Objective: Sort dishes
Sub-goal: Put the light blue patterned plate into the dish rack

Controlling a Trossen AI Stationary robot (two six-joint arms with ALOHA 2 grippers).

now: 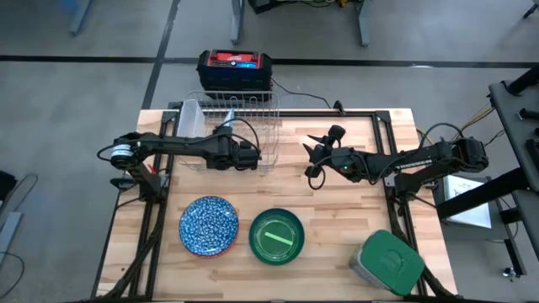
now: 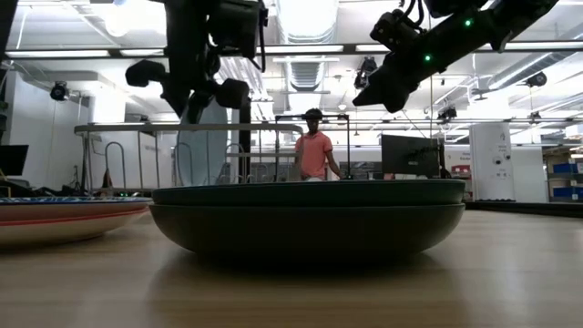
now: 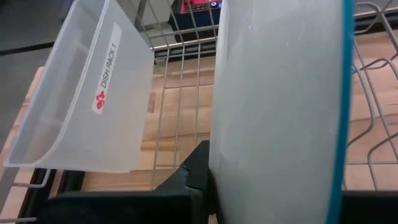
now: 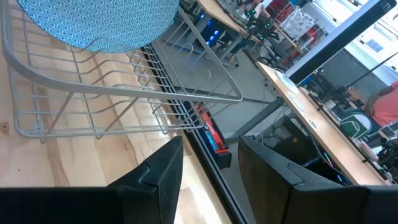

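1. Wooden tabletop under me, workshop floor beyond; a person in a red shirt stands far back across the room.
2. My left gripper is at the wire dish rack, clenched on a white plate with a teal rim held on edge over the rack's wires.
3. My right gripper hovers mid-table just beside the rack, fingers parted, nothing between them; the plate's blue patterned back shows above the rack from here.
4. Still waiting near the front edge: a blue speckled plate, two stacked dark green bowls; the green-lidded container sits at the right corner.
5. To do this well, I reckon: keep the plate upright, line its rim with a slot between the wires, lower it straight, let go only once it's seated.
6. Hard to tell: whether the rim already touches the wires; my own left fingertips are mostly hidden behind the plate; the clear cutlery tub blocks that side.
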